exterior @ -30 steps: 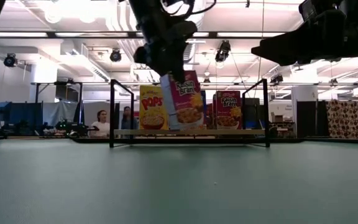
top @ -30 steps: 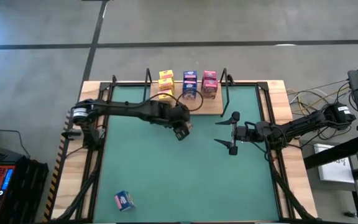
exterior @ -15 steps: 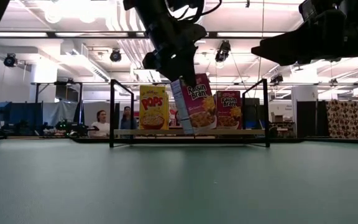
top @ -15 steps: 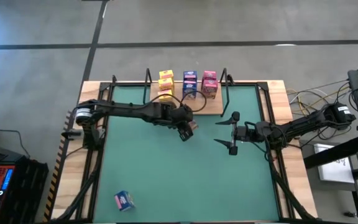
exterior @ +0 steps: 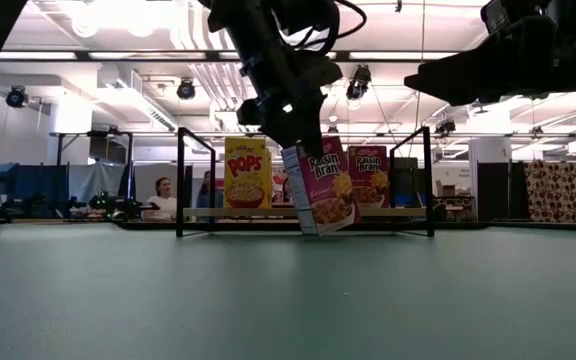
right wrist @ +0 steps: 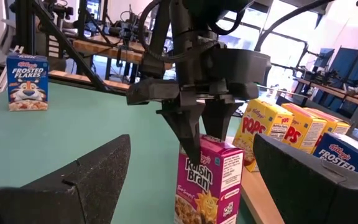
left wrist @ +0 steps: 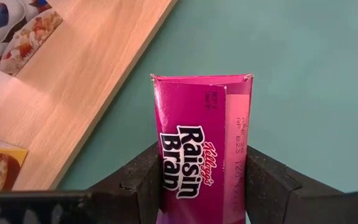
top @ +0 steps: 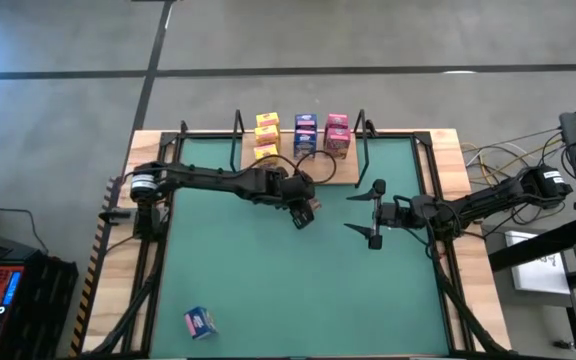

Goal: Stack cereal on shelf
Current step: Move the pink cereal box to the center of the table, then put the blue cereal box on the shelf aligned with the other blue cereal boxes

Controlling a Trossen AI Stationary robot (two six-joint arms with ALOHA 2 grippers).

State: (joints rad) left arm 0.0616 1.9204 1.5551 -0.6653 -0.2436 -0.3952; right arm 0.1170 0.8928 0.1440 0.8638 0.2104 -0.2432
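Note:
My left gripper (top: 303,211) is shut on a pink Raisin Bran box (exterior: 319,186) over the green mat, just on the near side of the shelf board (top: 345,172). The box leans, and its lower end is down near the mat; I cannot tell whether it touches. Yellow (top: 266,134), blue (top: 306,135) and pink (top: 337,134) boxes stand on the board. One blue box (top: 200,322) stands on the mat near the near-left corner. My right gripper (top: 373,215) waits open on the right side of the mat. My left gripper pinches the pink box's upper end (left wrist: 197,177) between its two fingers (left wrist: 143,182), one on each broad side. It comes from above, pointing down. The box hangs tilted below the fingers, with its lower end (left wrist: 201,81) toward the mat.
Black metal uprights (exterior: 180,180) (exterior: 429,178) frame the shelf's two ends. Bare board lies in front of the standing boxes (left wrist: 86,81). A cable loop (top: 313,163) hangs over the board near the left arm's wrist. People sit in the room beyond the table (exterior: 163,195).
My left gripper has moved toward the table's right edge and down, still shut on the pink box. The box has sunk from shelf height to just above the mat and stayed tilted. My right arm has kept still.

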